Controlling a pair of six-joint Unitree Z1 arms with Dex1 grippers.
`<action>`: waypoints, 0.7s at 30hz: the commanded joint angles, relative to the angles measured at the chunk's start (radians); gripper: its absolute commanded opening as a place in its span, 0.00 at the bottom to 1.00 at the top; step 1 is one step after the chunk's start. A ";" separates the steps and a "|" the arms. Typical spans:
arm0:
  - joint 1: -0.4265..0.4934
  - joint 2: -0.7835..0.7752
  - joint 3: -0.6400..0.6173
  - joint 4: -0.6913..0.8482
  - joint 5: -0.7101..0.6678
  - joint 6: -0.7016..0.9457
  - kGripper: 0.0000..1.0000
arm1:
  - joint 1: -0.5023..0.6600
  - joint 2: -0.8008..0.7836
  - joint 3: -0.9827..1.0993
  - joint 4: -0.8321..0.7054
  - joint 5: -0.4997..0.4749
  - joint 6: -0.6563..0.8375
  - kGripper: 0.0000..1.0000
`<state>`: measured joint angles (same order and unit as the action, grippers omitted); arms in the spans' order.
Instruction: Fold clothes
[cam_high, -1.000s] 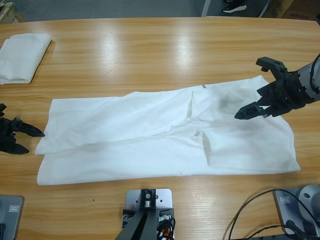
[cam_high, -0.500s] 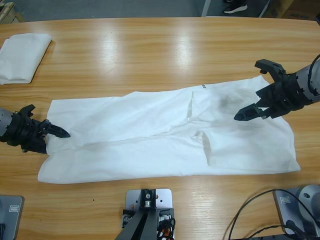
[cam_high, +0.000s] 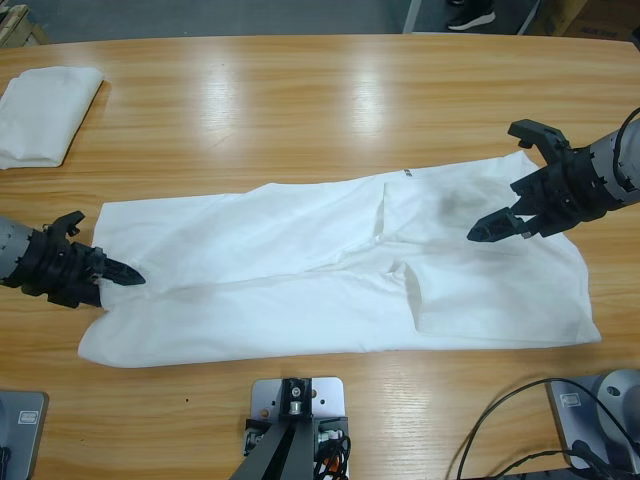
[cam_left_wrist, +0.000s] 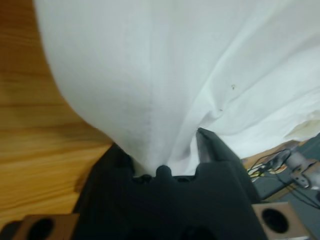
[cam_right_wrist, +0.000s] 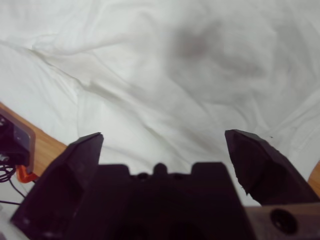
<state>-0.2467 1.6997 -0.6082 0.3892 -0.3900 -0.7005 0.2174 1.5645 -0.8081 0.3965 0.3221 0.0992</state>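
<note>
left pincer (cam_high: 105, 272) clamped on shirt (cam_high: 330, 265) edge at 9 o'clock. right pincer (cam_high: 510, 180) wide apart above shirt at 3 o'clock.

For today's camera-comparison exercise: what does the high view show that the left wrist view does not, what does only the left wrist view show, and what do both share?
Only the high view shows the right gripper, jaws apart, above the shirt's right part, and a folded white cloth at the table's far left corner. Only the left wrist view shows, close up, fabric bunched between the left gripper's jaws, plus cables beyond the table edge. Both show the white shirt, the wooden table, and the left gripper at the shirt's left edge.
</note>
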 joint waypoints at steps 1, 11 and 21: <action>-0.024 0.059 0.004 -0.010 0.037 0.042 0.00 | -0.016 0.037 0.027 -0.008 -0.002 0.011 1.00; -0.063 -0.048 -0.217 0.260 0.165 0.049 0.00 | -0.017 0.038 0.029 -0.015 -0.003 0.011 1.00; 0.122 -0.064 -0.278 0.514 0.280 0.152 0.00 | -0.024 0.031 0.028 -0.021 -0.003 0.011 1.00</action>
<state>-0.2574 1.6710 -0.8694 0.7931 -0.1748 -0.6047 0.2139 1.5665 -0.8081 0.3859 0.3221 0.0993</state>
